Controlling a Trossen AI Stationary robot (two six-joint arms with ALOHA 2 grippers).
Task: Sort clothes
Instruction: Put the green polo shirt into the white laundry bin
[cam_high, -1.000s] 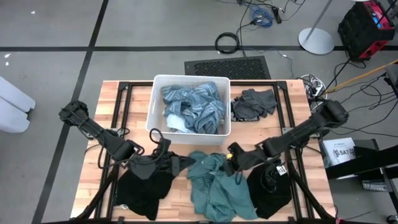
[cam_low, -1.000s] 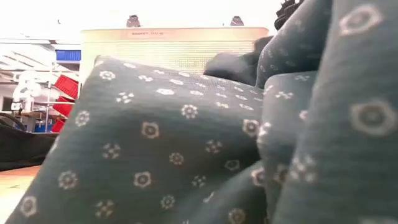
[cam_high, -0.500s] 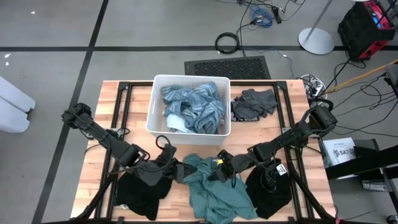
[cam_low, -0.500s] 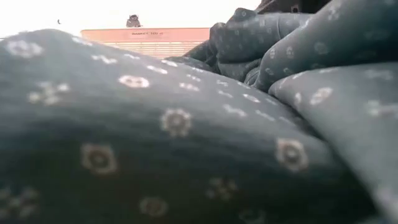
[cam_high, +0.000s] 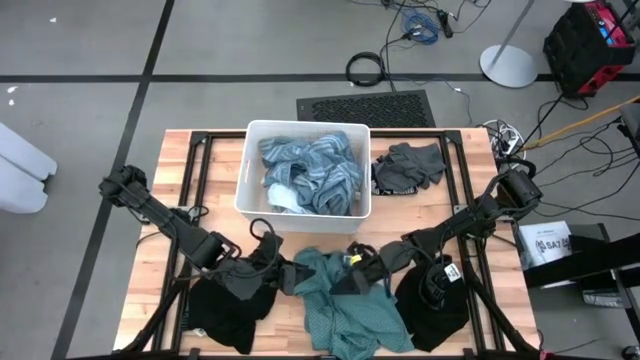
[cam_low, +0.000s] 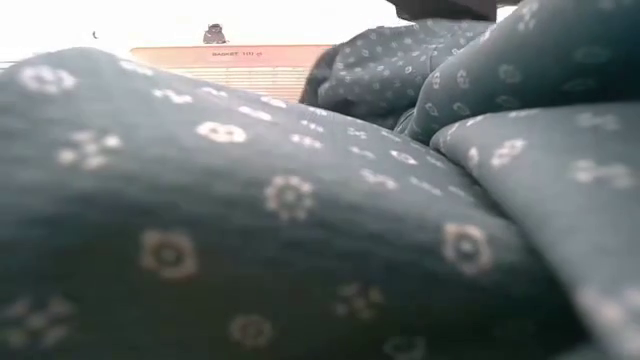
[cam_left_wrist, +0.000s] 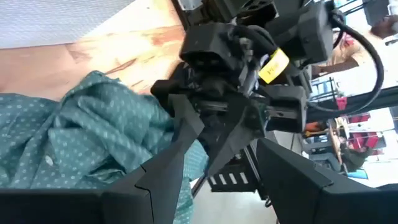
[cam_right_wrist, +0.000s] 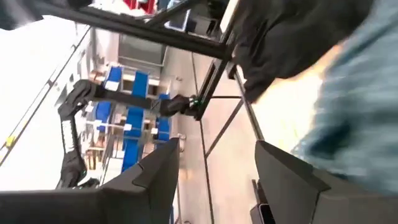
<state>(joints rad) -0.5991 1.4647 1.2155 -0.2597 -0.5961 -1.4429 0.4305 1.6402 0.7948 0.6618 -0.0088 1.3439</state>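
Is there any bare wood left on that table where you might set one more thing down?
Yes: the left strip beside the white bin and the right edge beyond the grey clothes. The front is crowded with black clothes, the teal shirt and both arms.

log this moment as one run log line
left hand: open, at left edge of teal dotted fabric shirt | right hand: open, over shirt top | white rectangular plastic bin: holds blue clothes
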